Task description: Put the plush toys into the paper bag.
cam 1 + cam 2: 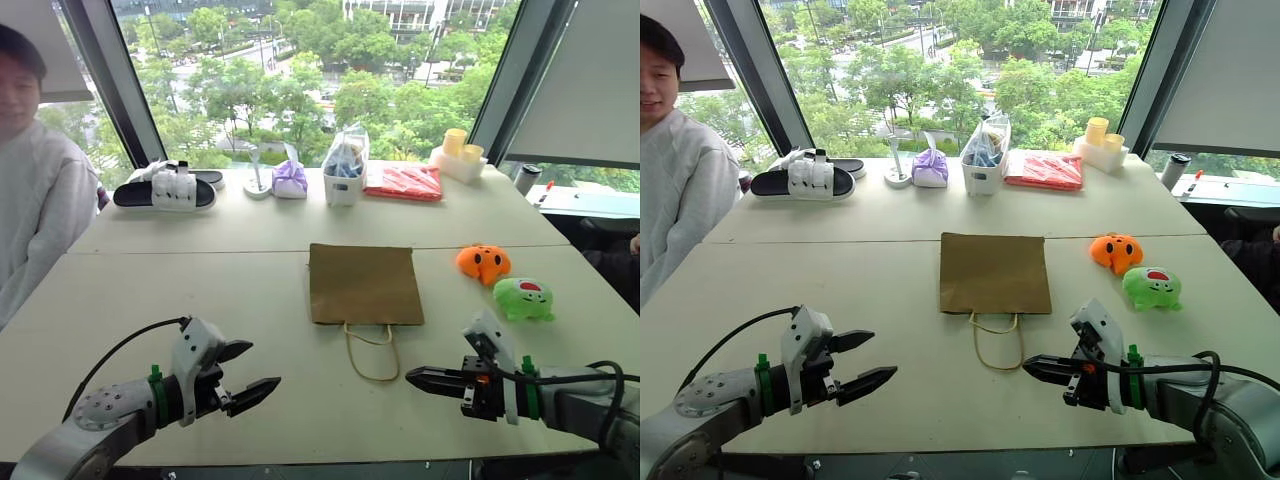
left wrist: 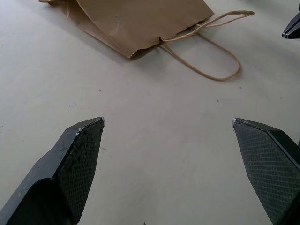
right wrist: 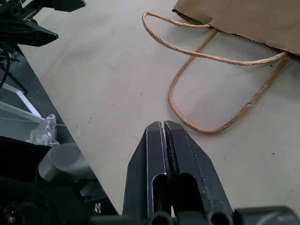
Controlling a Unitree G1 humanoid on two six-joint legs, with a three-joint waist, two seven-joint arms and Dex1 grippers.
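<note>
A brown paper bag (image 1: pixel 364 283) lies flat in the middle of the table, its twine handles (image 1: pixel 372 352) pointing toward me. To its right sit two plush toys: an orange one (image 1: pixel 484 262) and, nearer to me, a green one (image 1: pixel 523 299) with a red-and-white face. My left gripper (image 1: pixel 249 371) hovers open over the table's front left, empty. At the front right my right gripper (image 1: pixel 412 377) is shut on nothing, its tip pointing at the handles. In the right wrist view the shut fingers (image 3: pixel 164 140) stop just short of the twine loop (image 3: pixel 211 84).
A person (image 1: pixel 30 180) sits at the table's left side. Along the far edge stand black-and-white sandals (image 1: pixel 165 189), a purple cloth bundle (image 1: pixel 290 179), a clear bag of blue items (image 1: pixel 345 165), a red packet (image 1: pixel 404 182) and yellow cups (image 1: pixel 458 152).
</note>
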